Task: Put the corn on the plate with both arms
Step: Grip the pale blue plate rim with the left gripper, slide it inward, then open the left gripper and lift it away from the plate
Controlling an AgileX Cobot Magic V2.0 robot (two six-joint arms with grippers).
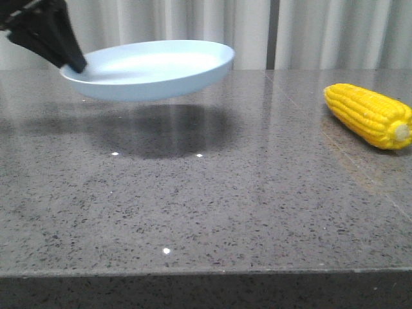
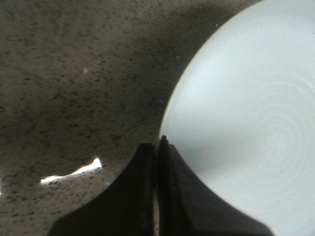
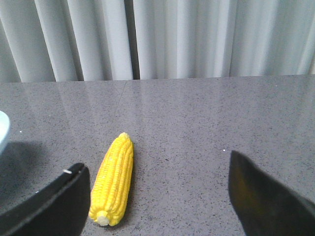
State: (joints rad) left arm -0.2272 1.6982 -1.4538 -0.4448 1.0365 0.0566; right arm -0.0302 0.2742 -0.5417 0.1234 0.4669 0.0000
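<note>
The pale blue plate (image 1: 154, 67) hangs tilted above the grey stone table at the back left, casting a dark shadow below it. My left gripper (image 1: 71, 61) is shut on the plate's left rim; in the left wrist view the black fingers (image 2: 156, 147) pinch the rim of the plate (image 2: 246, 123). The yellow corn (image 1: 368, 115) lies on the table at the right, its pale stub end toward the front. In the right wrist view my right gripper (image 3: 157, 187) is open and empty, with the corn (image 3: 114, 179) lying beside its left finger (image 3: 59, 201). The right arm is out of the front view.
Pale curtains (image 1: 322, 32) hang behind the table's far edge. The table's front edge (image 1: 206, 273) runs across the bottom of the front view. A sliver of the plate's rim (image 3: 2, 130) shows at the left edge of the right wrist view.
</note>
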